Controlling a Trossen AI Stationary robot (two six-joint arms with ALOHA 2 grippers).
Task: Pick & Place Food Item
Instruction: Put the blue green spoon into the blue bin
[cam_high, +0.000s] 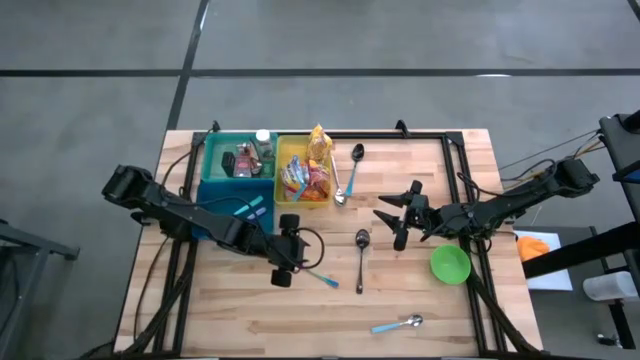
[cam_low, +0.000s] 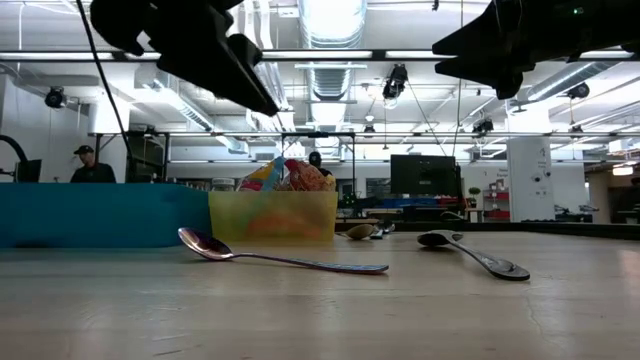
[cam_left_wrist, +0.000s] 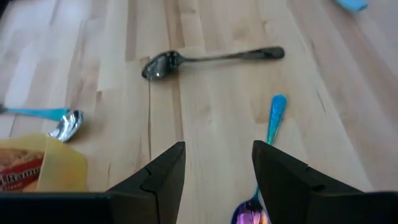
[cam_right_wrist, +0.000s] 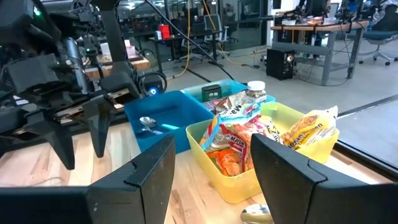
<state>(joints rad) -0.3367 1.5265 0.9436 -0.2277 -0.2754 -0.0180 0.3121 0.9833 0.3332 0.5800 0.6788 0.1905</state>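
Observation:
The food items are bright snack packets (cam_high: 312, 172) that stand in a yellow bin (cam_high: 285, 150) at the table's far middle; the right wrist view shows the packets (cam_right_wrist: 249, 134) too. My left gripper (cam_high: 300, 255) hovers open just on the near side of the bins, slanting down toward the table's right, with nothing held between its fingers (cam_left_wrist: 217, 152). A spoon with a light-blue handle (cam_left_wrist: 273, 115) lies flat on the table beside one finger. My right gripper (cam_high: 390, 215) is held level and open above the table's middle right, facing the bins, with nothing in it (cam_right_wrist: 211, 149).
A teal bin (cam_high: 215, 160) with small items and a blue bin (cam_high: 230, 205) stand left of the yellow one. Several spoons lie on the wood: a dark one (cam_high: 361, 255), one by the yellow bin (cam_high: 352, 172), one near the front (cam_high: 398, 323). A green bowl (cam_high: 450, 263) sits at right.

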